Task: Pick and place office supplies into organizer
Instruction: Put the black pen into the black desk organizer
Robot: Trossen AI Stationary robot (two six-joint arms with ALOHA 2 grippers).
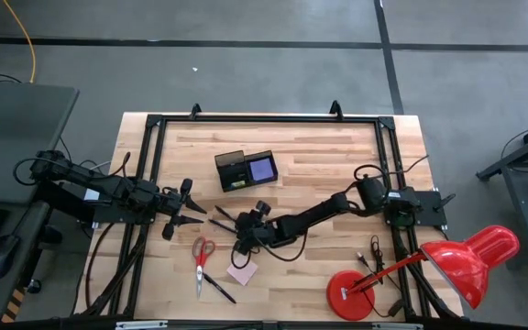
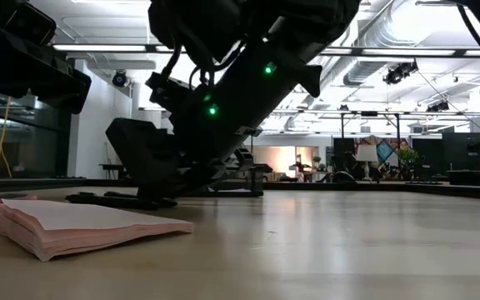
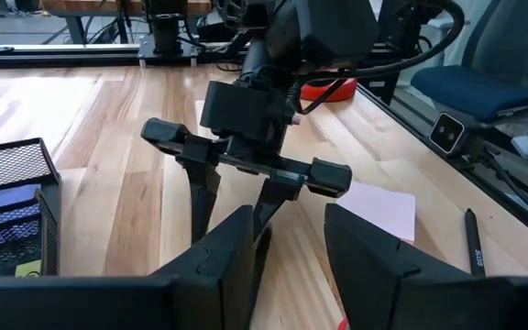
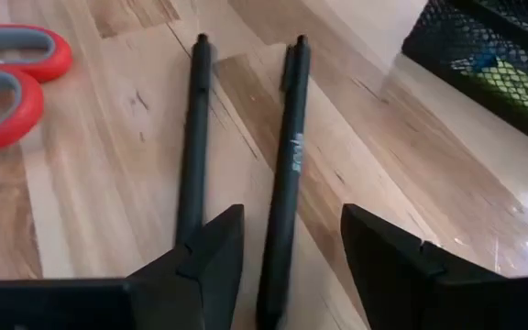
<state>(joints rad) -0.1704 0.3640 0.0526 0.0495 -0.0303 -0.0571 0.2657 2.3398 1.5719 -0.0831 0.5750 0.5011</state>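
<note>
Two thin black pens (image 4: 287, 165) (image 4: 192, 128) lie side by side on the wooden table. My right gripper (image 4: 291, 225) is open and slants down over them. One pen runs between its fingers, and the other passes under one fingertip (image 4: 214, 243); I cannot tell whether anything touches. In the high view this gripper (image 1: 236, 225) is at mid-table. Red-handled scissors (image 1: 202, 257), a pink pad (image 1: 242, 272) and another pen (image 1: 218, 289) lie nearer the front edge. The black organizer (image 1: 246, 170) stands farther back, with a purple pad (image 1: 262, 168) in one compartment. My left gripper (image 1: 186, 203) waits open at the left.
A big red desk lamp (image 1: 411, 275) stands at the front right, its round base (image 1: 351, 293) on the table. A black frame (image 1: 264, 119) runs along the table's edges. Bare wood lies between the pens and the organizer.
</note>
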